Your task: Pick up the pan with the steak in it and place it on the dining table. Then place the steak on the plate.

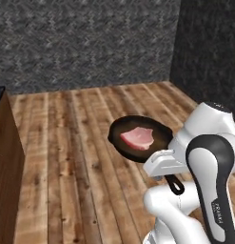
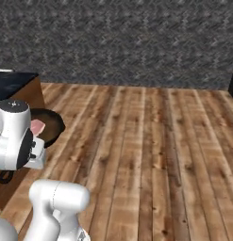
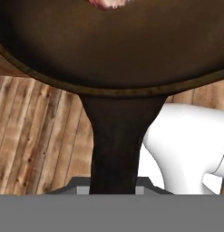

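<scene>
You've got the pan [image 1: 138, 138] airborne over the wood floor [image 1: 66, 157], roughly level, steak [image 1: 137, 137] sitting flat near its middle. In the left base view the pan is at 9 o'clock from the wrist; its handle runs back toward 4 o'clock, with the loop end poking out below the hand. The gripper [image 3: 114, 190] is pinched on the handle, jaws nearly together; in the hand view the handle runs straight down between them.

In the right base view the pan [image 2: 48, 126] sits partly behind the arm, with a black-topped counter [image 2: 14, 82] at 11 o'clock from it. Can't tell if that's the table.

Handling guess: cast iron, so heavy and stiff, and held by the handle the weight hangs well out front. Expect droop or roll in the grip. The steak is soft, loose and likely slick, so any tilt slides it. Keep the pan level, move slow.
</scene>
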Motion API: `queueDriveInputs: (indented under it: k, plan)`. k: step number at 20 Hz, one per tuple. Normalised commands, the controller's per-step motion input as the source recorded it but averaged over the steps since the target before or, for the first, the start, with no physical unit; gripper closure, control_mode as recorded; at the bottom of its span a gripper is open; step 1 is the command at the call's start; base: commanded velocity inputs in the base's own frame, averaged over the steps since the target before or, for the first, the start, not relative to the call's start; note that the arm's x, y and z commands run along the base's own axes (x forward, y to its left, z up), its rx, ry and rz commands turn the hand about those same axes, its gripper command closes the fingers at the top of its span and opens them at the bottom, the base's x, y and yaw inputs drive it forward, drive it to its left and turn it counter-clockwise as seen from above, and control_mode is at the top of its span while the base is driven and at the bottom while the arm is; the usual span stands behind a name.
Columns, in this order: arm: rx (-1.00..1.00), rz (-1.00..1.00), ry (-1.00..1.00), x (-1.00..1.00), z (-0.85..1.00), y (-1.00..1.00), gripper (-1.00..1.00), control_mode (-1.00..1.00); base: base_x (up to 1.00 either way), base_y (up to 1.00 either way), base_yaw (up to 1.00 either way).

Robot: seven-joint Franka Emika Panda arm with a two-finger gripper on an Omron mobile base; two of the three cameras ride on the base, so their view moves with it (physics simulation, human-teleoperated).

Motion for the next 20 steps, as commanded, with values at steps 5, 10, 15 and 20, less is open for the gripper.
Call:
queueDriveInputs:
  k: [5,10,15,20]
  plan:
    - [0.00,0.00,0.00,0.00,0.00,0.00,1.00,1.00,1.00,-0.08,0.00]
    - [0.00,0.00,0.00,0.00,0.00,0.00,1.00,1.00,1.00,-0.07,0.00]
    - [0.00,0.00,0.00,0.00,0.00,0.00,1.00,1.00,1.00,-0.08,0.00]
    - [0.00,0.00,0.00,0.00,0.00,0.00,1.00,1.00,1.00,-0.08,0.00]
